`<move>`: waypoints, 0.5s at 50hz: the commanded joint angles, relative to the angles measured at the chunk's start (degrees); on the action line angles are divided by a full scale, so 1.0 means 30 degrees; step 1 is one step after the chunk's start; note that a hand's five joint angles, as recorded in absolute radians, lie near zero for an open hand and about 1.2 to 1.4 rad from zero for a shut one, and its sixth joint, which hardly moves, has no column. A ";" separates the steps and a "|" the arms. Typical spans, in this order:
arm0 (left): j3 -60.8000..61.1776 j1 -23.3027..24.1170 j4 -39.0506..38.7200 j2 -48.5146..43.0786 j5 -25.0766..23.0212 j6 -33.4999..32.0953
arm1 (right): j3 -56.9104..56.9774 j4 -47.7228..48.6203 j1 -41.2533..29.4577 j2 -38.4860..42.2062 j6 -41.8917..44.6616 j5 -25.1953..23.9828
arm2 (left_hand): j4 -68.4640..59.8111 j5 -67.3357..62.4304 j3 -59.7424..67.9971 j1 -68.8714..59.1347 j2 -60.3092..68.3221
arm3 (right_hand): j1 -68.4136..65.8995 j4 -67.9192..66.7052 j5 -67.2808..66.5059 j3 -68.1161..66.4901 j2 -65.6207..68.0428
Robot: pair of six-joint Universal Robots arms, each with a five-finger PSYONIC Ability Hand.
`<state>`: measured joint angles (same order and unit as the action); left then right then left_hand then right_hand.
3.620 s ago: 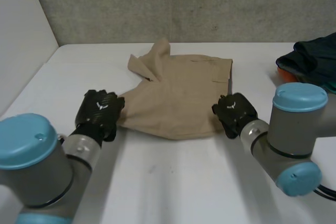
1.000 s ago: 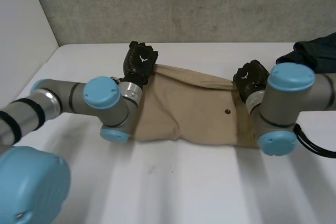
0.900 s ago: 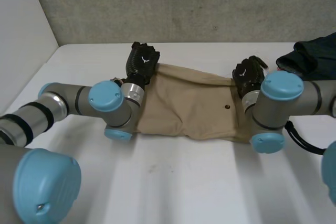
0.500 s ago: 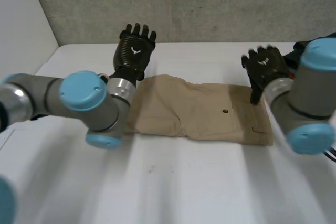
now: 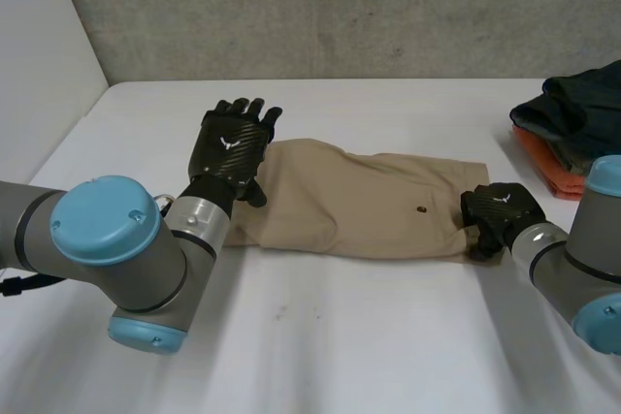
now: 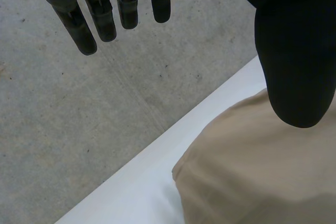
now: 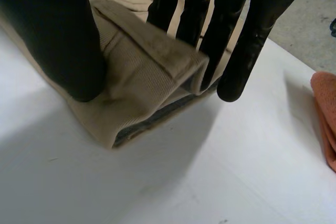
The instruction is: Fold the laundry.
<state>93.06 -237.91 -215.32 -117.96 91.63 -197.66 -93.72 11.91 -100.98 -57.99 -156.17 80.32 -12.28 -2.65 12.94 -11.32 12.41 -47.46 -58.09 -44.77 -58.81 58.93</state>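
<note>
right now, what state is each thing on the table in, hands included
tan garment: folded into a long strip, lying flat on the table, one end corner lifted
left hand: open, fingers straight, over the garment's other end
right hand: shut, pinching the lifted corner between thumb and fingers
clothes pile: stacked at the table's far right edge, untouched

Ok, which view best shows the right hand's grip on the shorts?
Right wrist view: the right hand pinches the shorts at a corner between thumb and fingers. Head view shows the hand's back; left wrist view, the shorts' far end.
</note>
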 commanded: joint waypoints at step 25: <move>0.1440 -0.0091 0.0054 0.2053 0.0100 -0.0004 | -0.0785 -0.2534 0.4163 -0.5954 0.7524 -0.3302 | -0.0432 -0.0311 0.0214 -0.0753 0.0391 | -1.0847 -0.7304 -0.8410 -0.7063 0.7025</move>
<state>96.71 -238.04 -215.15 -112.68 91.88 -197.72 -100.19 3.50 -85.49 -74.12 -133.94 75.11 -12.28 -2.65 12.93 -11.33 12.41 -57.02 -68.08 -54.98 -66.87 67.38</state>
